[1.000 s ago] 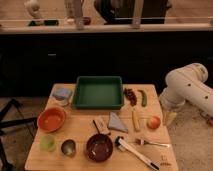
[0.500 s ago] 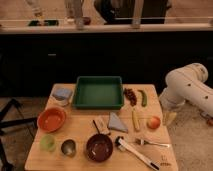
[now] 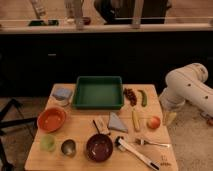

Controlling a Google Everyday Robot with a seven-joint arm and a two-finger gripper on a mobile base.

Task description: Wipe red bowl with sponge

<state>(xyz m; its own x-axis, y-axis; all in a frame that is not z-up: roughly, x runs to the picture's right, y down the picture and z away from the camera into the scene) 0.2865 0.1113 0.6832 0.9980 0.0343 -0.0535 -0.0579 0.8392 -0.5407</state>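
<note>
The red bowl (image 3: pixel 51 119) sits near the left edge of the wooden table (image 3: pixel 80 131), orange-red with nothing in it. The sponge (image 3: pixel 62 93), a small blue-grey pad, lies at the back left corner, just behind the bowl and left of the green tray. My gripper (image 3: pixel 170 118) hangs at the end of the white arm (image 3: pixel 187 87), off the table's right edge and far from both bowl and sponge. It is open and holds nothing.
A green tray (image 3: pixel 98 105) stands at the back centre. A dark bowl (image 3: pixel 99 147), green cup (image 3: pixel 48 143) and metal cup (image 3: pixel 68 147) line the front. A grey triangular piece (image 3: pixel 117 123), fruit (image 3: pixel 153 122), vegetables (image 3: pixel 144 97) and utensils (image 3: pixel 135 150) fill the right half.
</note>
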